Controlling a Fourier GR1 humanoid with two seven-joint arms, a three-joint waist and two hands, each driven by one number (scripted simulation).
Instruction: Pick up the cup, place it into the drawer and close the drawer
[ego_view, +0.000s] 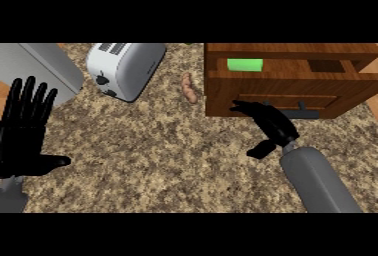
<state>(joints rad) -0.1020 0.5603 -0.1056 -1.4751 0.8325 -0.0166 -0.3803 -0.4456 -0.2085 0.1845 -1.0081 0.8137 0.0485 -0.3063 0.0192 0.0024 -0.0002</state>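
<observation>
At the view's left edge the left hand (26, 132) rests with fingers spread upward, a toaster (124, 67) and a small sausage (190, 87) lie on the speckled table (155, 150), and the right hand (269, 122) lays straight fingers against the wooden drawer (288, 80), whose compartment holds the green cup (244, 64).

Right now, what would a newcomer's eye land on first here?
Probably the bright green cup inside the open wooden drawer at upper right, with the right hand against the drawer front. Next, the left hand, open at the left edge, and the toaster at upper centre-left.
</observation>
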